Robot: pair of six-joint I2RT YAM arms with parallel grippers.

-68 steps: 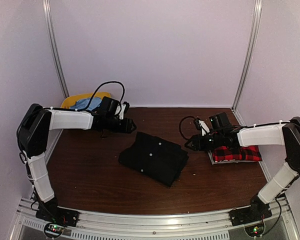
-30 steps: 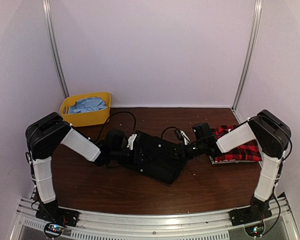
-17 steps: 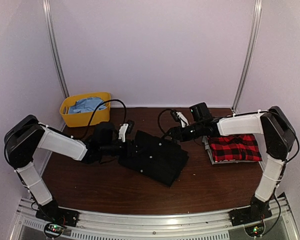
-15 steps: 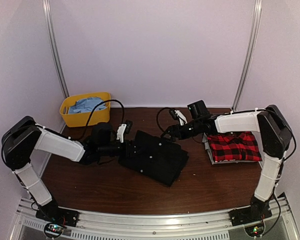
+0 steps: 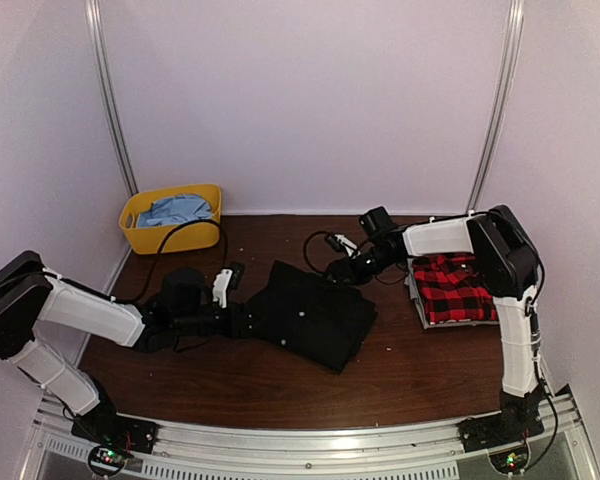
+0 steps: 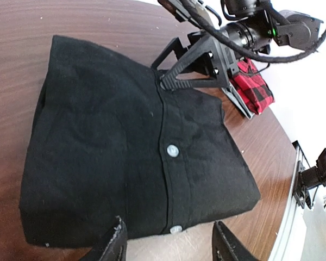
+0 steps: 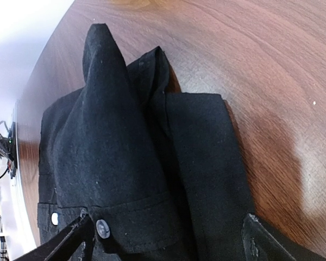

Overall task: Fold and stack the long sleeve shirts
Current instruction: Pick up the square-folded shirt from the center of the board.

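Lying folded on the table (image 5: 180,370), the black shirt (image 5: 310,318) is framed just ahead of the half-spread left gripper (image 6: 168,232) and under the wide-spread right gripper (image 7: 167,225); the plaid shirt (image 5: 458,290) is seen behind the right gripper, untouched.

White-sleeved black arms (image 5: 85,310), looped black cables (image 6: 206,26)

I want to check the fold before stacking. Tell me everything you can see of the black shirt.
The black shirt is plain soft cloth, folded into a thick, roughly rectangular bundle lying flat in the middle of the dark wood table, skewed to its edges. A placket with small pale buttons runs across the top. At its far end the layers bunch up, a buttoned cuff showing. The left gripper and right gripper stand open at opposite ends; contact is unclear.
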